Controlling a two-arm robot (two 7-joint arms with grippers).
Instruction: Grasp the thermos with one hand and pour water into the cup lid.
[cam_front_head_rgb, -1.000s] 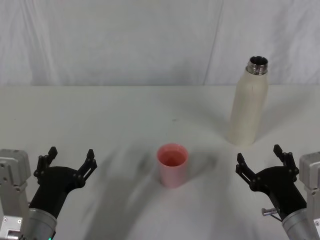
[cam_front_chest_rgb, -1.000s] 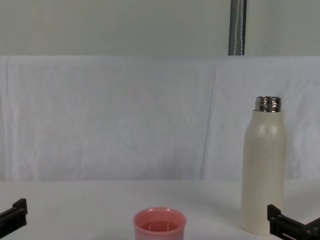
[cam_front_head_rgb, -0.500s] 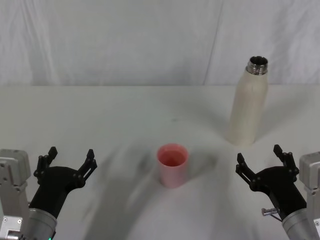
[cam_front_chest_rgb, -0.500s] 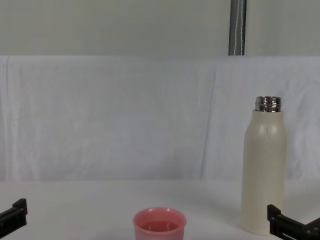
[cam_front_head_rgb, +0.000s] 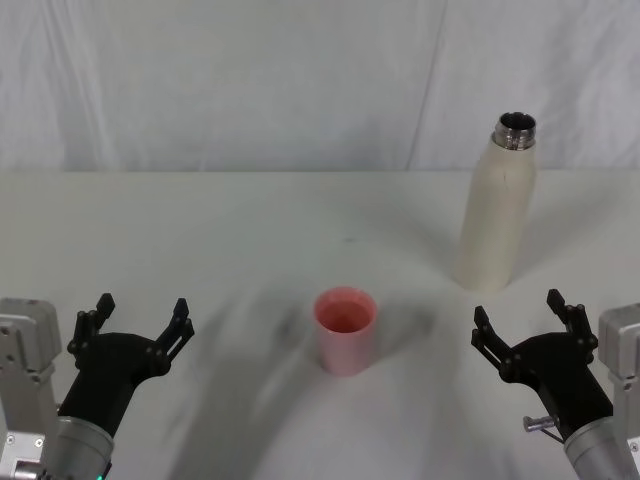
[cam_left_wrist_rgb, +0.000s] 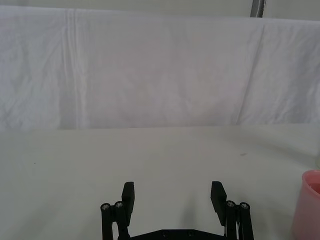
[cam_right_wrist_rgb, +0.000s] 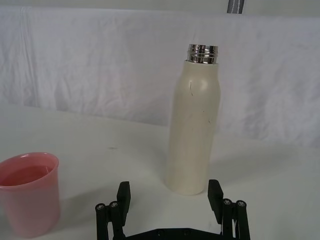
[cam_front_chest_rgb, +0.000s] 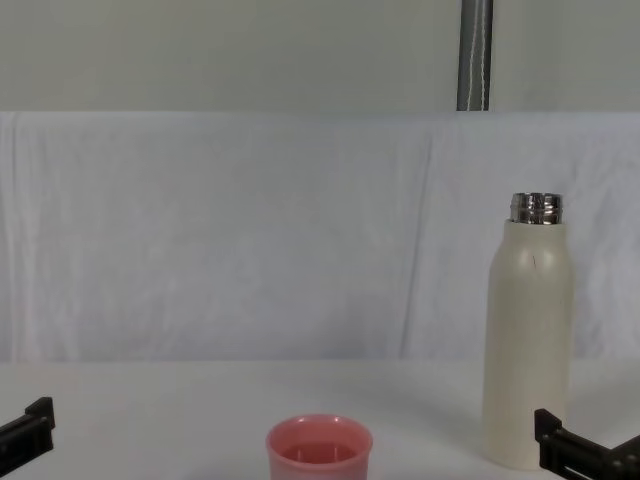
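Since the right gripper (cam_front_head_rgb: 522, 325) sits low at the near right of the table with its black fingers (cam_right_wrist_rgb: 215, 194) spread apart and nothing between them, the grasp has not begun. Straight ahead of it, a little farther out, stands the thermos (cam_front_head_rgb: 496, 210), a tall cream-white matte bottle with rounded shoulders and a shiny threaded steel neck, uncapped. Its long axis is vertical, upright on the white table (cam_front_head_rgb: 200, 230), so I judge a side-on grasp around the body is what the coming move needs. In the right wrist view the bottle (cam_right_wrist_rgb: 194, 127) lines up nearly between the open fingers, apart from them (no contact yet).

The left gripper (cam_front_head_rgb: 138, 320) rests at the near left, fingers also apart and empty, well away from the thermos; the right arm is clearly the nearer one.

Between the two grippers, near the table's middle, sits the cup lid (cam_front_head_rgb: 345, 330), a small short salmon-pink plastic cup with a thick rim, upright, mouth up. It lies to the left of the thermos and closer to the robot, well apart from it.

The head view gives the layout from above and looks down into the cup; whether anything is inside, cannot tell. The chest view shows the bottle's (cam_front_chest_rgb: 527, 340) full height against the cup (cam_front_chest_rgb: 319, 450), side-on. The left wrist view catches just the cup's edge (cam_left_wrist_rgb: 311, 205).
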